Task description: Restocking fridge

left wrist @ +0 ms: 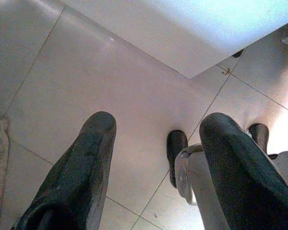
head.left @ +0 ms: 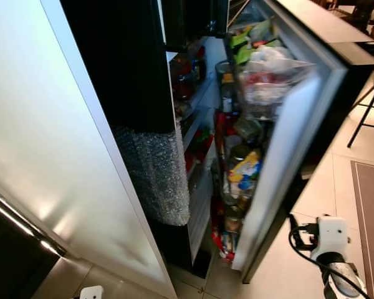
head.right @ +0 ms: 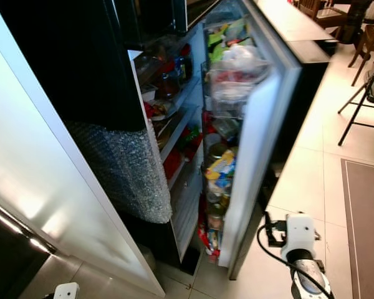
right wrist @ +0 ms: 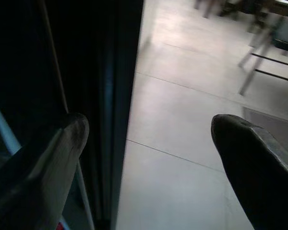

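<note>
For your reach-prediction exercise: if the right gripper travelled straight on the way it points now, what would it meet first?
Probably the tiled floor, just beside the dark fridge door's edge; the right gripper is open, and depth is unclear.

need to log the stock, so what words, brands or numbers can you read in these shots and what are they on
No text can be read in any view.
Yellow and blue package in the fridge door rack: has print, too blurred to read.
Jars and packets on the inner shelves: labels too small and dark.
Right gripper and left gripper, both open over the floor tiles: no markings.
</note>
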